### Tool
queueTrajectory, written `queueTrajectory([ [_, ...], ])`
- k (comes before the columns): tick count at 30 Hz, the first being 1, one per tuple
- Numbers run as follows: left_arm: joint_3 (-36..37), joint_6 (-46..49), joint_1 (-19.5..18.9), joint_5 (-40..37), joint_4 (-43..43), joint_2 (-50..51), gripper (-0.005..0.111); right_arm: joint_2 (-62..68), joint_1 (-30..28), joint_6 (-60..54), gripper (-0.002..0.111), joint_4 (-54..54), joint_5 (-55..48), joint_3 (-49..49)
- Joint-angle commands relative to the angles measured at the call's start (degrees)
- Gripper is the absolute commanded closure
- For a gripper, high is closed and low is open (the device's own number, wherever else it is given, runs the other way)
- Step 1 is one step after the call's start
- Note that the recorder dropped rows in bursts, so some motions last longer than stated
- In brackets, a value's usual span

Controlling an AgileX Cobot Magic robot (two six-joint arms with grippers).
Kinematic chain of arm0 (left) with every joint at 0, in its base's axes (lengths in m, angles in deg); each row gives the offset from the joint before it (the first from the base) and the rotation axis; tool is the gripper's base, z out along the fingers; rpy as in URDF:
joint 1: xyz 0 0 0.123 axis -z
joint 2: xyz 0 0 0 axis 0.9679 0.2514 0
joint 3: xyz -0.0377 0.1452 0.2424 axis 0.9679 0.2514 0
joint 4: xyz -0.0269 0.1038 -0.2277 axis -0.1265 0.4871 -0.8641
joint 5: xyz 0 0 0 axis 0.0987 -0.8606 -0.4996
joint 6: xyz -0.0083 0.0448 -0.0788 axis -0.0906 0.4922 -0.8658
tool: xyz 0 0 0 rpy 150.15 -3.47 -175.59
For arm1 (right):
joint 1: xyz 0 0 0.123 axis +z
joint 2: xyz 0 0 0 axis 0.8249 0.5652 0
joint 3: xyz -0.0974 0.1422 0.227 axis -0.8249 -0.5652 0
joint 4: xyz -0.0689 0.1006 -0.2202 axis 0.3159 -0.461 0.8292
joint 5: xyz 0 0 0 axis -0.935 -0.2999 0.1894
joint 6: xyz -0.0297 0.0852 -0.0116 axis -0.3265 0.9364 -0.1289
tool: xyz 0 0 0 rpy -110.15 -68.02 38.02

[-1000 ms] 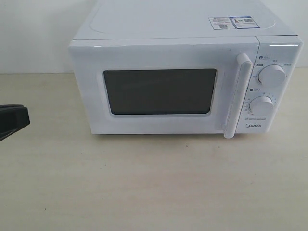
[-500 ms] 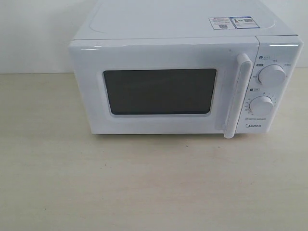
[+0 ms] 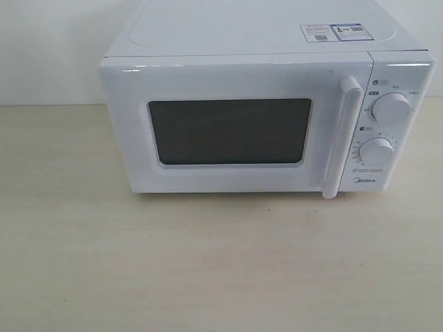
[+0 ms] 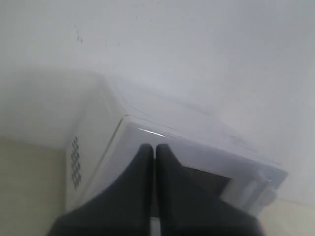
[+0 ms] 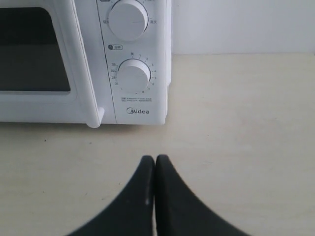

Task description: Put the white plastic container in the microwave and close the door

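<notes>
**Microwave shut on a table, both grippers clenched and empty**

A white microwave (image 3: 263,117) stands on a pale table (image 3: 208,270). Its door (image 3: 228,131) sits flush with the front, and the upright handle (image 3: 344,138) lies beside two round dials (image 3: 391,108). The white plastic box is not visible anywhere. It may be behind the dark window (image 3: 230,131), but the glass shows nothing.

The left gripper (image 4: 155,147) is clenched with its jaws pressed together, holding nothing. The right gripper (image 5: 155,158) is the same, low over bare table in front of the dials.

If the box is inside, the job looks nearly finished. What remains is to check that the door has latched along the handle edge. The arms should also be kept clear of the handle, so that nothing pulls the door open.

The outside camera shows the whole front and the stickers (image 3: 333,32) on top, but no gripper. Only the left wrist camera shows the vent holes (image 4: 75,162) in the side wall. Only the right wrist camera shows the dial markings up close.
</notes>
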Motion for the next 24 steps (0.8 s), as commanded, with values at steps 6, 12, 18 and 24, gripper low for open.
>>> queueTrajectory([
  [6, 9.3, -17.6, 0.9, 4.1, 24.0, 0.3, 0.102, -0.2, 0.1, -0.1, 0.109, 0.0, 0.3, 0.0],
  [12, 11.8, -5.6, 0.9, 3.2, 40.2, -5.8, 0.102, -0.2, 0.1, -0.1, 0.109, 0.0, 0.3, 0.0],
  [18, 11.8, -5.2, 0.7, -3.1, 41.2, -5.8, 0.102, -0.2, 0.1, -0.1, 0.109, 0.0, 0.3, 0.0],
  [24, 11.8, -18.7, 0.6, -8.6, 40.7, -5.8, 0.102, -0.2, 0.1, -0.1, 0.109, 0.0, 0.3, 0.0],
])
